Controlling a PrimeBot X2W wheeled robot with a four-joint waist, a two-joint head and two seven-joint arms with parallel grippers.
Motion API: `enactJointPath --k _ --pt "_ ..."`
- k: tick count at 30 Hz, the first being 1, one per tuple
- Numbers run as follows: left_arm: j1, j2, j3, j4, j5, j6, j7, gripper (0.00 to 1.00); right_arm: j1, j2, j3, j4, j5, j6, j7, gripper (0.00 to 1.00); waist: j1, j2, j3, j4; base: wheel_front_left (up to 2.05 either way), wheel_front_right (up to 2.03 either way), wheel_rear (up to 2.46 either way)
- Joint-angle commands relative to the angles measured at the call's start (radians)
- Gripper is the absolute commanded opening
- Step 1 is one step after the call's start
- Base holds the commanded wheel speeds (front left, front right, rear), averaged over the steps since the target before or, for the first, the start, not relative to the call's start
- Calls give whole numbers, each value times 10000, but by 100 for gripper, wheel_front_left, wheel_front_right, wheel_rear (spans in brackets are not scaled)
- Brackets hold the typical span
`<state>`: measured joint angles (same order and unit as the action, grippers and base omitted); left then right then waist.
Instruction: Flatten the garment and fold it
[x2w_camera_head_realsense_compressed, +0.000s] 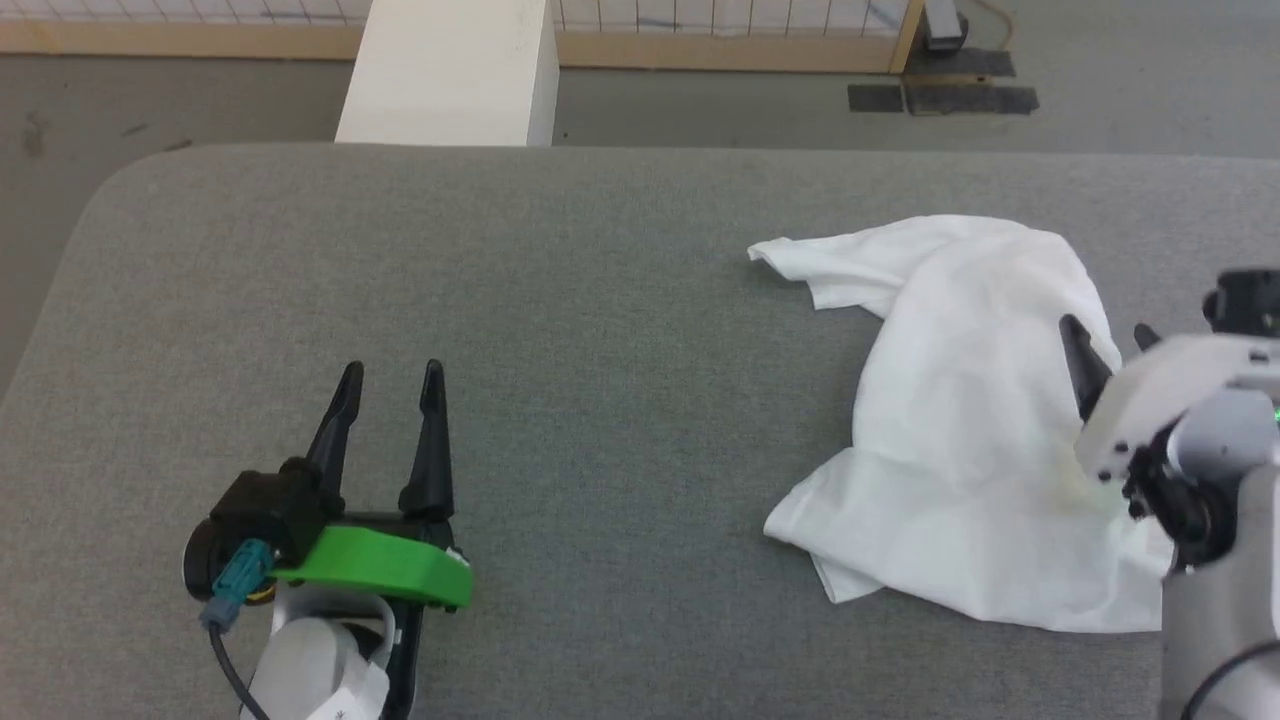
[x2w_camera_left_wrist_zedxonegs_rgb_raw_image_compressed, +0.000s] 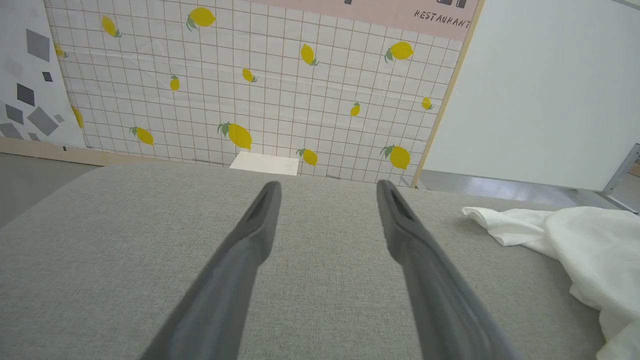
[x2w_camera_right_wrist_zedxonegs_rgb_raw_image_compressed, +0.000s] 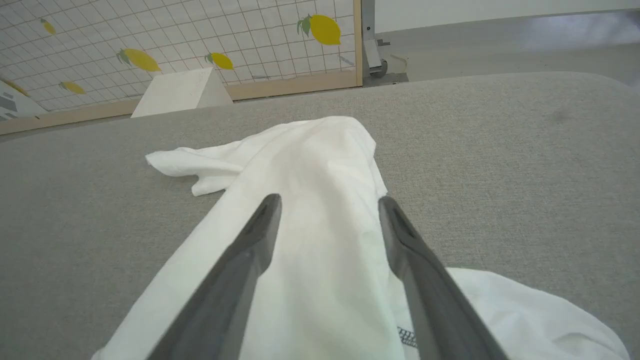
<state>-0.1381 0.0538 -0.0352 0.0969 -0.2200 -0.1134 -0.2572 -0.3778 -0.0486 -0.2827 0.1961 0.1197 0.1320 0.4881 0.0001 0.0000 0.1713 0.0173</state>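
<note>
Right claw (x2w_camera_head_realsense_compressed: 1108, 340) spread wide over the white garment (x2w_camera_head_realsense_compressed: 960, 430), holding nothing, garment crumpled at 3 o'clock on the grey table (x2w_camera_head_realsense_compressed: 600, 330), left claw (x2w_camera_head_realsense_compressed: 392, 372) wide open at 8 o'clock, white box (x2w_camera_head_realsense_compressed: 450, 80) past 12 o'clock

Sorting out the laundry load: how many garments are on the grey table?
1. The white garment lies crumpled on the table's right side, the open right gripper over it. Its folds could hide a smaller piece.

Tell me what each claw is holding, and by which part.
Nothing is held. The left claw stands open over the table. The right claw is open too, its fingers spread over the crumpled shirt with no cloth pinched between them.
</note>
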Motion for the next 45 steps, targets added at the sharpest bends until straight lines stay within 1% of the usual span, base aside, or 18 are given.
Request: enactJointPath --k 1,5,6,7,8,12,15,18,21,26,29,30,31,32,34,37,40,45 --pt "-232 -34 -43 -5 -8 -27 -45 100 -364 -17 -120 362 -370 -13 342 100 -1 0 224 171 0 0 0" --pt "-401 -35 -187 74 -54 -45 -45 100 -1098 -17 -342 1296 -1411 -13 1470 100 -1 0 378 395 0 0 0" --pt "-430 -35 -224 87 -64 -47 -45 100 -1218 -17 -390 1469 -1578 -13 1720 75 -1 0 402 449 0 0 0" --pt "-446 -35 -242 102 -69 -49 -45 100 -1279 -17 -395 1554 -1698 -13 1879 35 -1 0 406 482 0 0 0" --pt "-456 -35 -255 125 -69 -51 -45 100 -1322 -17 -376 1605 -1819 -13 2027 0 -1 0 404 511 0 0 0" --pt "-458 -35 -225 201 -64 -59 -45 100 -1348 -17 -159 1395 -1734 -13 1924 0 -1 0 332 572 0 0 0" --pt "-413 -35 -218 270 -65 -62 -45 100 -1246 -17 557 979 -868 -13 1423 0 -1 0 175 616 0 0 0" --pt "-317 -35 -195 309 -64 -60 -45 100 -835 -17 2272 -9 188 -13 1068 0 -1 0 -29 629 0 0 0" --pt "-209 -35 -158 365 -49 -63 -45 100 -140 -17 4232 -1281 825 -13 1175 0 -1 0 -241 621 0 0 0" --pt "6 -35 -126 430 -44 -63 -45 100 1486 -243 7448 -2643 1493 -13 2334 0 -1 0 -570 624 0 0 0" --pt "78 -35 -122 451 -71 -64 -45 100 2386 -698 8593 -2838 2014 -13 3211 0 -1 0 -676 630 0 0 0" --pt "102 -35 -130 455 -81 -66 -45 100 2645 -888 8794 -2898 2119 -13 3476 7 -1 0 -701 629 0 0 0" --pt "117 -35 -138 453 -87 -67 -45 100 2798 -1000 8847 -3005 2169 -13 3542 40 -1 0 -722 629 0 0 0" --pt "137 -35 -144 450 -90 -69 -45 100 2988 -1041 8675 -3137 2182 -13 3465 100 -1 0 -747 622 0 0 0" --pt "182 -35 -153 452 -96 -73 -45 100 3277 -981 8091 -3391 2081 -13 3101 100 -1 0 -798 581 0 0 0" --pt "250 -35 -244 488 -103 -84 -45 100 3634 -595 6806 -3888 1839 -13 2146 100 -1 0 -875 473 0 0 0" --pt "223 -35 -467 594 -143 -100 -45 100 3968 -200 5180 -4415 1539 -13 700 100 -1 0 -926 328 0 0 0" --pt "-216 -35 -1421 1273 -112 -140 -33 100 4162 -28 2900 -4459 583 -13 -1669 100 -1 0 -823 -70 0 0 0"
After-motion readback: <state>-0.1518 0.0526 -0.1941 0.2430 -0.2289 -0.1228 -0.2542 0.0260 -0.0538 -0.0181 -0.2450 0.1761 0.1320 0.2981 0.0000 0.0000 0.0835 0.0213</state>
